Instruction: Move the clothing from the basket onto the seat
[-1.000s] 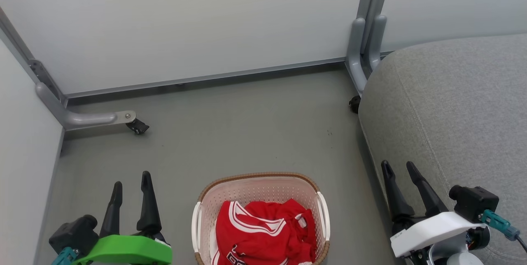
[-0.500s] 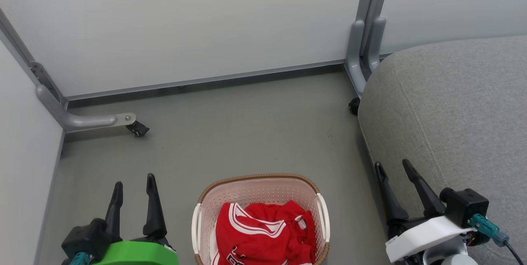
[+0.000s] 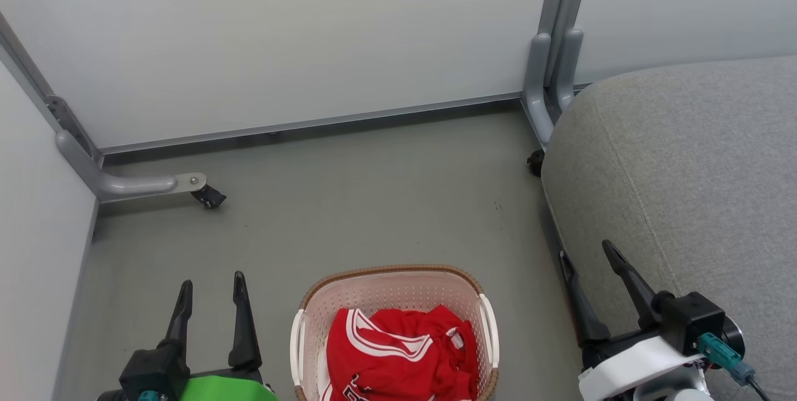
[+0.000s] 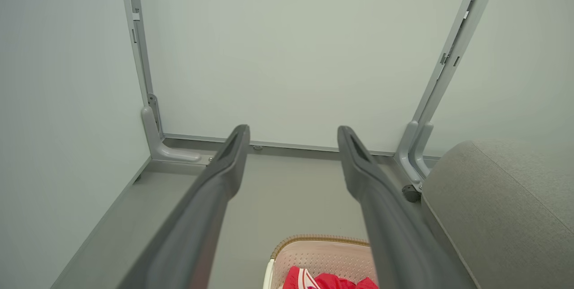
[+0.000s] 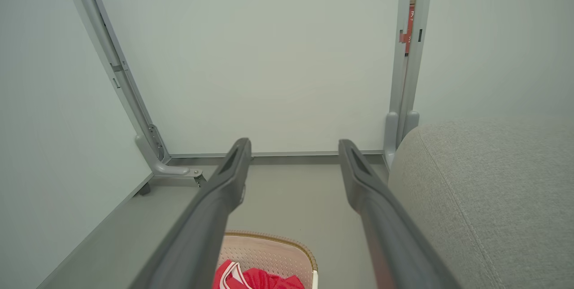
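Observation:
The cream perforated basket [image 3: 392,286] with a brown rim stands on the floor at the bottom middle of the head view. Crumpled red clothing [image 3: 398,357] with white-striped trim lies inside it; part of it is cut off by the frame edge. The grey seat [image 3: 685,189] fills the right side. My left gripper [image 3: 212,283] hangs open to the left of the basket, empty. My right gripper [image 3: 585,250] is open at the seat's front edge, right of the basket. The basket [image 4: 314,253] and red clothing [image 4: 323,280] peek in low in the left wrist view, as do the basket [image 5: 269,248] and seat [image 5: 484,199] in the right wrist view.
White partition panels close off the back and left. A grey panel foot with a black caster [image 3: 208,195] juts onto the floor at the left. Another panel post and caster [image 3: 535,161] stand beside the seat's far corner. Bare grey floor [image 3: 373,202] lies beyond the basket.
Both grippers have drawn back toward the bottom of the head view. The left one shifted slightly right, the right one slightly left and lower. Basket and clothing lie as before.

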### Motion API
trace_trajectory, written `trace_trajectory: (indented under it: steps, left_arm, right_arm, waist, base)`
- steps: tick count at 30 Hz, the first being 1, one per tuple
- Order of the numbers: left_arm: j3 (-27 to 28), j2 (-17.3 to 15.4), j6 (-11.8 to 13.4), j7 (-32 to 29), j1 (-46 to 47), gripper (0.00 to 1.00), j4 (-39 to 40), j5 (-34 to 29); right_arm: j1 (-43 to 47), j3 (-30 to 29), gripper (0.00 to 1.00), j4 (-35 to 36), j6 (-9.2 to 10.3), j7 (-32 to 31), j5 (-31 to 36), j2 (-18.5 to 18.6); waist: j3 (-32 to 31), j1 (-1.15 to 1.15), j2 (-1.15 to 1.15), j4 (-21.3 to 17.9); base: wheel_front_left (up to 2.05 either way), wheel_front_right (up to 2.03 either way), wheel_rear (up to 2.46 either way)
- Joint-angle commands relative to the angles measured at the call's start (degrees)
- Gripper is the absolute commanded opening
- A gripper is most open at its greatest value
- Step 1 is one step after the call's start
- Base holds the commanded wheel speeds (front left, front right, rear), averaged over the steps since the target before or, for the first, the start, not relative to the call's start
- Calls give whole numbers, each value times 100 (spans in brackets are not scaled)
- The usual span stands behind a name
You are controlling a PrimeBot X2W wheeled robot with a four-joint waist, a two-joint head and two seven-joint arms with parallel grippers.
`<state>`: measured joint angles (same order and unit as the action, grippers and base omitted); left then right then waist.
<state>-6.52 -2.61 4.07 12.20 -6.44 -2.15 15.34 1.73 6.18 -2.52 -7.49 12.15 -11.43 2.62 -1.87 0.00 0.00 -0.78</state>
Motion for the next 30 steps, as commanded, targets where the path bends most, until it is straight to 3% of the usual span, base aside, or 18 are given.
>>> trace_trajectory:
  steps: [1, 24, 30]
  left_arm:
    - [-22, -38, 58, 51, -56, 100, 36, -156]
    - [-202, -43, 196, 294, -209, 100, 75, -1156]
    - [-217, -43, 197, 298, -221, 100, 47, -1175]
  right_arm:
    - [50, 17, 100, 60, 0, 62, 151, 32]
    - [165, 104, 100, 200, 0, 299, 1099, 40]
    - [171, 101, 100, 202, 1, 314, 1150, 40]
  waist:
    - [-6, 0, 0, 2]
    - [-51, 0, 0, 2]
    - [-43, 0, 0, 8]
  base:
    - [0, 0, 0]
    - [0, 0, 0]
    - [0, 0, 0]
